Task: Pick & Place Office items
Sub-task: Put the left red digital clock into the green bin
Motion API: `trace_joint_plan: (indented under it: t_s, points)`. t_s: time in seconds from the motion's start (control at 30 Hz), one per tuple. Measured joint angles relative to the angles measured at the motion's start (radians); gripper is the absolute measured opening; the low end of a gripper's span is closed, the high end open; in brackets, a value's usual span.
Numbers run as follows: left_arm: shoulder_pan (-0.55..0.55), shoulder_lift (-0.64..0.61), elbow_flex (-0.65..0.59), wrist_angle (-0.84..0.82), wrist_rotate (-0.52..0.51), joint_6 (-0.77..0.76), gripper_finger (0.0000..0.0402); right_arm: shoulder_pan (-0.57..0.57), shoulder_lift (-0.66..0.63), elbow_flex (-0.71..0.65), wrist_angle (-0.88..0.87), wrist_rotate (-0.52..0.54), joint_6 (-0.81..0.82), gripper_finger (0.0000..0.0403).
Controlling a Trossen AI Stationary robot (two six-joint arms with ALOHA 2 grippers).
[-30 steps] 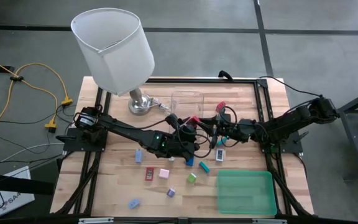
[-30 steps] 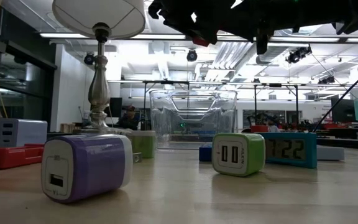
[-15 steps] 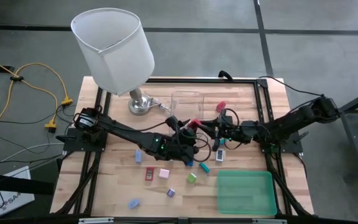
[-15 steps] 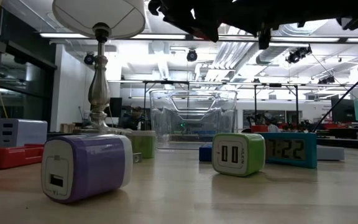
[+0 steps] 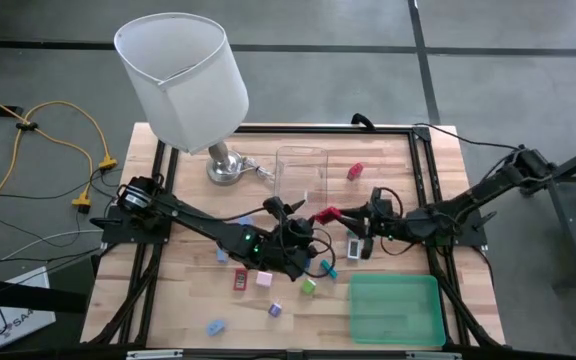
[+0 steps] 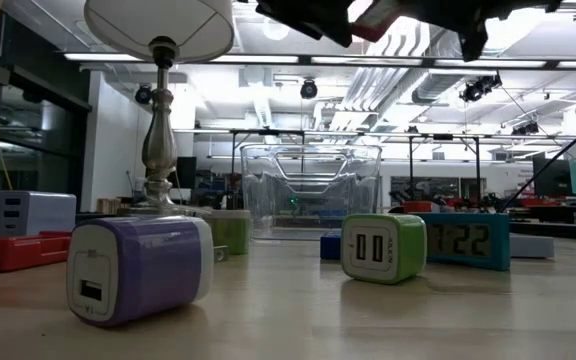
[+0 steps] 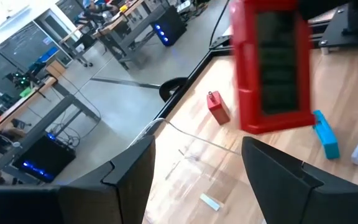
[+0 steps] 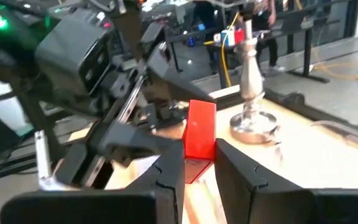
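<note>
Two grippers meet over the table's middle, just in front of the clear box (image 5: 301, 165). The right gripper (image 5: 330, 214) is clamped on a red block (image 5: 323, 215), which the right wrist view shows standing on end between its fingers (image 8: 166, 177), long axis running out past the tips. The left gripper (image 5: 298, 243) sits just beside it, on the side away from the box, its jaws parted and holding nothing; in its wrist view the red block (image 7: 272, 62) hangs up and to the right, in line with the right-hand finger, apart from both fingers (image 7: 132, 174).

As I judge it, the right arm alone carries the piece, and the green tray (image 5: 396, 310) lies well away from the box at the near edge, on the right arm's side. Loose small blocks, among them a teal one (image 5: 328, 268) and a green one (image 5: 309, 287), lie between the box and the tray, so the block should travel high and clear of the left arm.
</note>
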Motion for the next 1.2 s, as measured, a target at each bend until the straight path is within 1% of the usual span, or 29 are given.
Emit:
trace_joint_plan:
  t_s: [0.13, 0.47, 0.57, 0.77, 0.83, 1.03, 1.2]
  points:
    - [-0.013, 0.0, 0.0, 0.002, 0.0, -0.003, 0.023, 0.082, -0.005, 0.0, -0.005, 0.029, 0.024, 0.0064]
    - [-0.057, 0.0, 0.0, 0.002, 0.004, -0.011, 0.023, 0.293, -0.006, 0.0, -0.043, 0.034, 0.168, 0.0064]
    - [-0.072, 0.0, 0.0, 0.002, 0.038, -0.033, 0.023, 0.348, -0.006, 0.0, -0.097, 0.034, 0.255, 0.0064]
    - [-0.097, 0.0, 0.0, 0.002, 0.109, -0.081, 0.023, 0.429, -0.006, 0.0, -0.255, 0.029, 0.522, 0.0064]
    - [-0.105, 0.0, 0.0, 0.002, 0.112, -0.088, 0.023, 0.45, -0.006, 0.0, -0.288, 0.006, 0.601, 0.0064]
    - [-0.129, 0.0, 0.0, 0.002, 0.115, -0.091, 0.023, 0.5, -0.004, 0.0, -0.366, -0.109, 0.82, 0.0064]
    - [-0.14, 0.0, 0.0, 0.005, 0.179, -0.115, 0.023, 0.517, -0.003, 0.0, -0.465, -0.177, 0.983, 0.0064]
